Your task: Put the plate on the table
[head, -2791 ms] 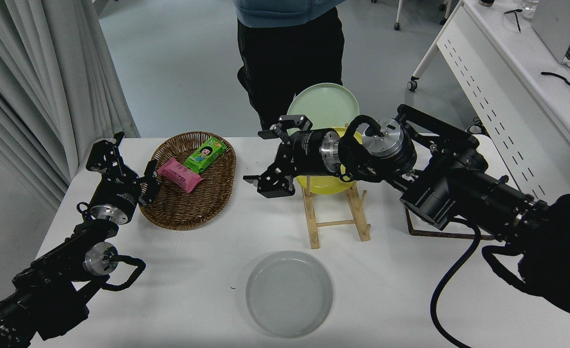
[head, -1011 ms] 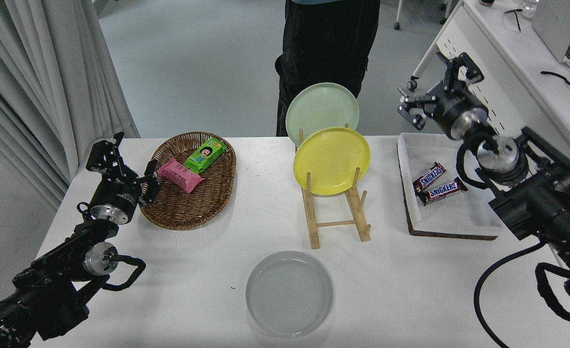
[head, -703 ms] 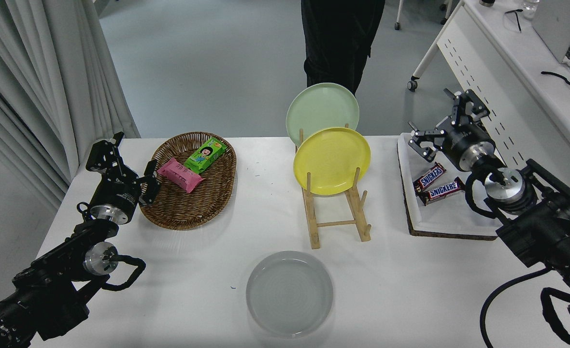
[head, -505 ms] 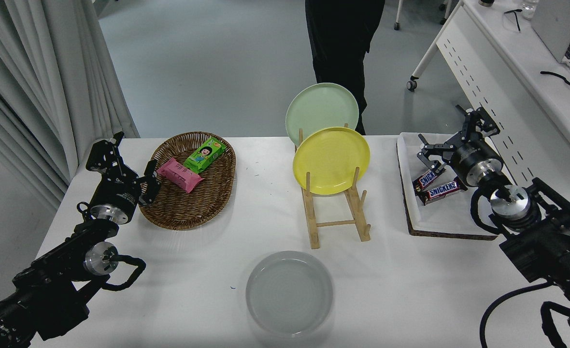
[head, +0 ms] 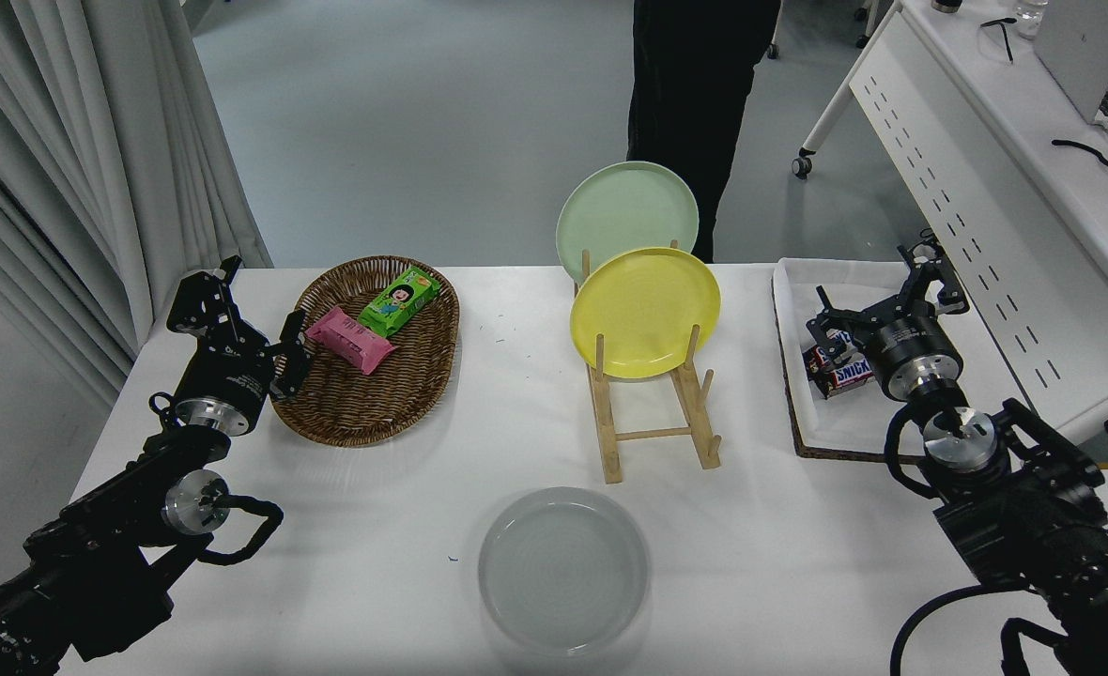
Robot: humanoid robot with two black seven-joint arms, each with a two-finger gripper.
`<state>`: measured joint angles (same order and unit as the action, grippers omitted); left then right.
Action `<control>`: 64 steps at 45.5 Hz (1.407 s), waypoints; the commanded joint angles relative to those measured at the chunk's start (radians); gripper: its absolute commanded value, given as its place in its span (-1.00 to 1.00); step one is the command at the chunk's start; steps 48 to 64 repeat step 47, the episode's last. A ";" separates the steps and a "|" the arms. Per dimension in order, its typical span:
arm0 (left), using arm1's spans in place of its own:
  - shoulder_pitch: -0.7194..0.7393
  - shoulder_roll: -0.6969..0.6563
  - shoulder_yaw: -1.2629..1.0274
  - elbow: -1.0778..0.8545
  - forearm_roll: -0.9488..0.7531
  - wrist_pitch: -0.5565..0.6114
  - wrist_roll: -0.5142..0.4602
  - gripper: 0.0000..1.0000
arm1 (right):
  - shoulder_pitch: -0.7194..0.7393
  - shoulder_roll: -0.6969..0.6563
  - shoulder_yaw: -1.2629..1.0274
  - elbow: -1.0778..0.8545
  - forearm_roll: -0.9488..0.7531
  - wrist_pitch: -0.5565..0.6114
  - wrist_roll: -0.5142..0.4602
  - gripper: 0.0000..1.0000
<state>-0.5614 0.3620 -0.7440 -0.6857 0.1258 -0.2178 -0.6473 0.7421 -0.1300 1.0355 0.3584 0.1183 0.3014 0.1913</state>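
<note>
The light grey plate (head: pixel 562 569) lies flat on the white table (head: pixel 404 507), near its front edge at the middle. My right gripper (head: pixel 883 296) is open and empty, far right of the plate, above the white tray (head: pixel 798 282). My left gripper (head: pixel 249 324) is parked open at the left, next to the wicker basket (head: pixel 366 404).
A wooden rack (head: pixel 653 413) behind the grey plate holds a yellow plate (head: pixel 645 312) and a pale green plate (head: pixel 626 208). The basket holds a pink and a green snack pack. The tray holds chocolate bars (head: pixel 840 373). A person (head: pixel 700 84) stands at the far side.
My right arm has pulled back from the rack, swung right and come down over the white tray. The grey plate has stayed flat on the table. The person has stepped to the right.
</note>
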 commanded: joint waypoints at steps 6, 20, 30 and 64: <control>0.000 0.000 0.000 0.000 0.000 0.000 0.000 1.00 | -0.007 -0.006 -0.021 0.001 0.003 0.042 0.005 1.00; 0.000 0.000 0.000 0.000 0.000 0.000 0.000 1.00 | -0.006 -0.020 -0.114 -0.003 0.003 0.131 0.004 1.00; 0.000 0.000 0.000 0.000 0.000 0.000 0.000 1.00 | -0.010 -0.020 -0.121 -0.001 0.003 0.133 0.004 1.00; 0.000 0.000 0.000 0.000 0.000 0.000 0.000 1.00 | 0.002 -0.022 -0.124 -0.003 -0.002 0.134 0.004 1.00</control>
